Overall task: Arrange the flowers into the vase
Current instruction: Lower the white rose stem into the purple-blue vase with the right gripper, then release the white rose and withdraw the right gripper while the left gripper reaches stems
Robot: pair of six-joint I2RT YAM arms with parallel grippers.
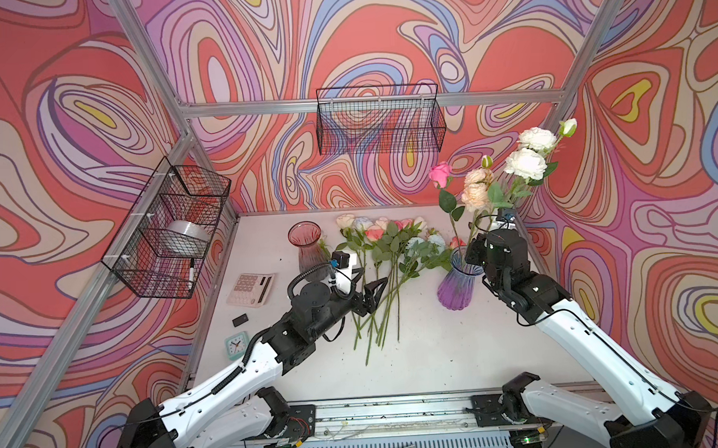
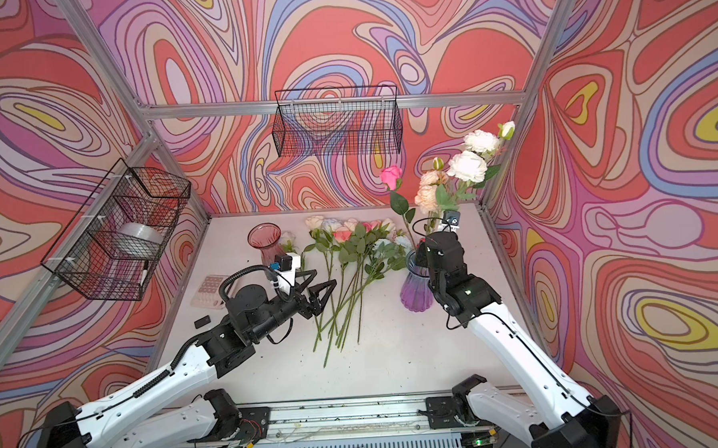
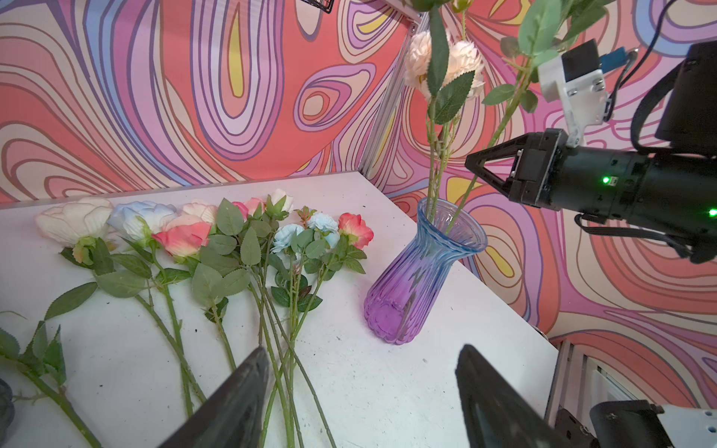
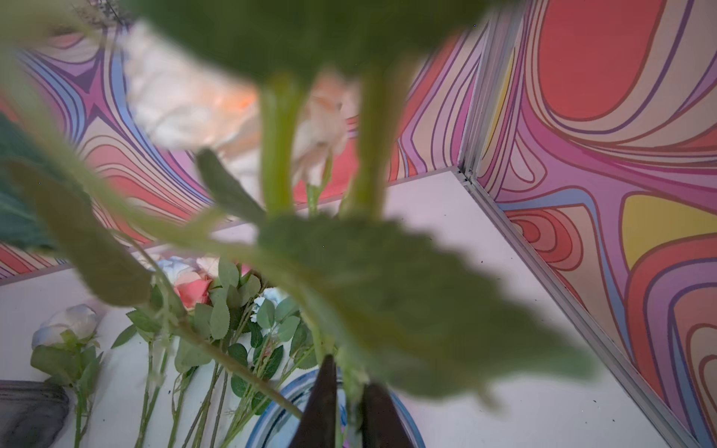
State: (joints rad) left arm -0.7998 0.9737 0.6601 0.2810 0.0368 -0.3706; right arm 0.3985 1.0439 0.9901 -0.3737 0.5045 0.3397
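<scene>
My right pincer (image 4: 349, 374) pinches a white rose stem (image 3: 504, 120), with the purple-blue glass vase (image 3: 411, 287) just beneath it. My left pincer (image 2: 324, 277), spread, hovers over loose flowers (image 3: 240, 248) lying on the table (image 3: 388, 388). Withdrawing, I could snag leaves and topple the top-heavy vase.

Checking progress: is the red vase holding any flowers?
No, the red vase stands empty; stems stand only in the purple vase.
</scene>
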